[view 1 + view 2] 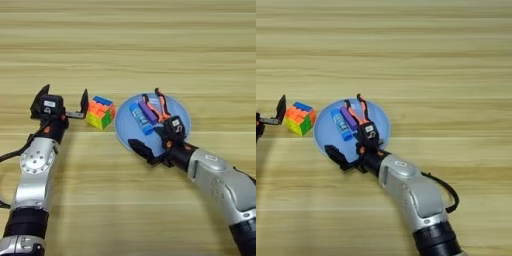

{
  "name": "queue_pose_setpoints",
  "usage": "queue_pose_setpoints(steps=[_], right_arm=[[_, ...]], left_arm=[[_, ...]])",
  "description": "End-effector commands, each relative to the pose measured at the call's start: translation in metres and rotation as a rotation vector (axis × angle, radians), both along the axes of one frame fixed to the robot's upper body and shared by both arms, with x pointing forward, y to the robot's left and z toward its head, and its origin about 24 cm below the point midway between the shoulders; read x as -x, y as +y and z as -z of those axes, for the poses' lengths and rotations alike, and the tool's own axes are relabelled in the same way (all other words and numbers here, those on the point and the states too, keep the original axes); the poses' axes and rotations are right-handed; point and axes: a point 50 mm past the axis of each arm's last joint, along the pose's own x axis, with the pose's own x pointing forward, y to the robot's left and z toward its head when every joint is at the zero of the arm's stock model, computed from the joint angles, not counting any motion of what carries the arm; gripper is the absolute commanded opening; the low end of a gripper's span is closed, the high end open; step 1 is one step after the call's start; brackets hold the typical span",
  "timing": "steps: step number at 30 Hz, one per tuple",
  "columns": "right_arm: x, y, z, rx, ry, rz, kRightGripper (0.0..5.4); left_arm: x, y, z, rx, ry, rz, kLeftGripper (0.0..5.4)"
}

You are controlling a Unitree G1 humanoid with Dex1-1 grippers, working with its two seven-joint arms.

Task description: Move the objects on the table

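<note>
On the pale planked wooden table (150, 45), a round light-blue plate (182, 112) carries orange-handled pliers (161, 107), a blue tube and a purple stick (141, 116) beneath the released right tool (155, 140). Left tool (65, 102), fingers spread, is just beside the blocky multicoloured cube (100, 112).

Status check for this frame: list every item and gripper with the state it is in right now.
Puzzle cube: on the table, left of the plate, scrambled, beside the left gripper's fingers, not lifted.
Pliers: lying in the plate, handles spread.
Blue tube and purple stick: lying in the plate beside the pliers.
Plate: flat on the table.
Left gripper: open, at the cube.
Right gripper: open, over the plate's near edge, holding nothing.
</note>
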Motion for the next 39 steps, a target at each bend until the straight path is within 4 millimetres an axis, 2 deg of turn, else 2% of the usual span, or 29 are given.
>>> queue_pose_setpoints(steps=[1,8,14,26,33,39], right_arm=[[-0.008,0.002,0.003,0.021,-0.008,0.014,5.4],[-0.016,0.002,0.015,0.041,0.023,0.026,5.4],[-0.018,0.002,0.011,0.05,-0.017,0.035,5.4],[-0.019,0.001,0.015,0.039,0.016,0.035,5.4],[-0.026,0.001,0.023,0.048,0.043,0.05,5.4],[-0.025,-0.001,0.02,0.043,0.024,0.05,5.4]], left_arm=[[0.0,-0.001,0.002,-0.002,0.008,0.005,5.37],[0.0,-0.002,0.002,0.002,0.008,0.004,5.37],[0.0,-0.002,0.002,0.008,0.01,0.005,5.37],[-0.001,-0.002,0.003,0.015,0.01,0.007,5.37],[-0.001,-0.001,0.003,0.014,0.01,0.003,5.37],[-0.001,-0.001,0.003,0.015,0.012,0.004,5.37]])
